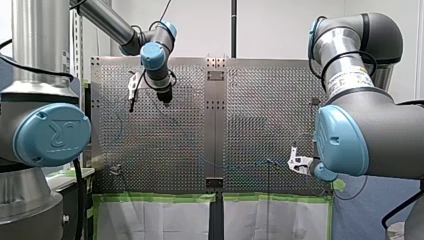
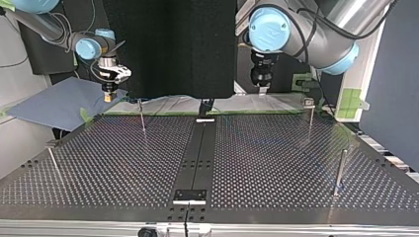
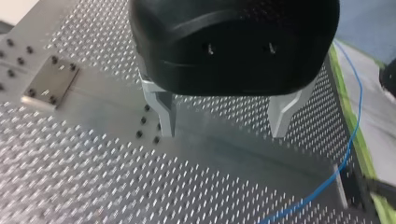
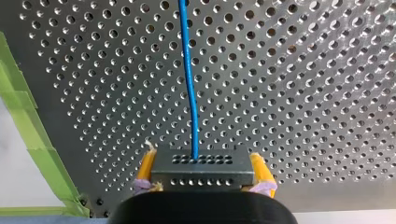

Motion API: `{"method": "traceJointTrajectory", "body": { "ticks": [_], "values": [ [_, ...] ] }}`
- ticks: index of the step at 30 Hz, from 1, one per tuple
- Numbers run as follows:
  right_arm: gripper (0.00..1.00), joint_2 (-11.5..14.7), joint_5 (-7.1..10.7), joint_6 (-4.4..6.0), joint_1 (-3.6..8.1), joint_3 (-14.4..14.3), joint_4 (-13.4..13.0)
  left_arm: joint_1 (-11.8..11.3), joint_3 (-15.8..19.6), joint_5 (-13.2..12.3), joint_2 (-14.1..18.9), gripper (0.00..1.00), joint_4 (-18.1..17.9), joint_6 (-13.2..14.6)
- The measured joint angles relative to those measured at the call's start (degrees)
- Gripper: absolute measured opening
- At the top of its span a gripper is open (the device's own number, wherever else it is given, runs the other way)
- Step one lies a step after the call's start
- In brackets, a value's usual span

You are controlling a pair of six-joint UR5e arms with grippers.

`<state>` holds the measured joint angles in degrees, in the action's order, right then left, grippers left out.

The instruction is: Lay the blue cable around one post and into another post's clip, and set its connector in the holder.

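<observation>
Right hand (image 4: 203, 169) clamped on dark connector (image 4: 201, 163), yellow pads (image 4: 148, 164) either side. Blue cable (image 4: 189, 79) runs straight ahead from it over perforated desk (image 4: 303, 93), far end cut off. Left hand (image 3: 223, 133) open, empty, above desk; cable passes beside it, apart.

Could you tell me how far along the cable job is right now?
Done: my right gripper is shut on the connector, the blue cable running ahead of it. In hand: that end, held above the table. Left: no cable shows around the posts in the top view, so routing, clipping and seating remain. My left gripper hangs open, empty.
</observation>
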<state>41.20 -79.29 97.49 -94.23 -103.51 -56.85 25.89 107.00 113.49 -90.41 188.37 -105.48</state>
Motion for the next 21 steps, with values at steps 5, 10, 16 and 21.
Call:
{"method": "traceJointTrajectory", "body": {
  "ticks": [5,10,16,21],
  "values": [
    [0.00,0.0,0.00,0.00,-0.03,0.0,0.1,2.7,0.0,-2.0,-2.7,0.98,-2.6,-2.0],
    [0.00,0.0,0.00,0.00,-0.05,0.0,0.1,5.2,0.0,-3.5,-5.2,0.98,-5.2,-2.0],
    [0.00,0.0,0.01,0.00,-0.20,0.0,0.1,8.5,-0.8,-5.5,-8.5,0.98,-8.5,-1.1],
    [0.00,0.0,0.00,0.07,-0.37,0.0,0.1,11.3,-3.3,-6.5,-11.3,0.98,-11.3,0.6]
  ]
}}
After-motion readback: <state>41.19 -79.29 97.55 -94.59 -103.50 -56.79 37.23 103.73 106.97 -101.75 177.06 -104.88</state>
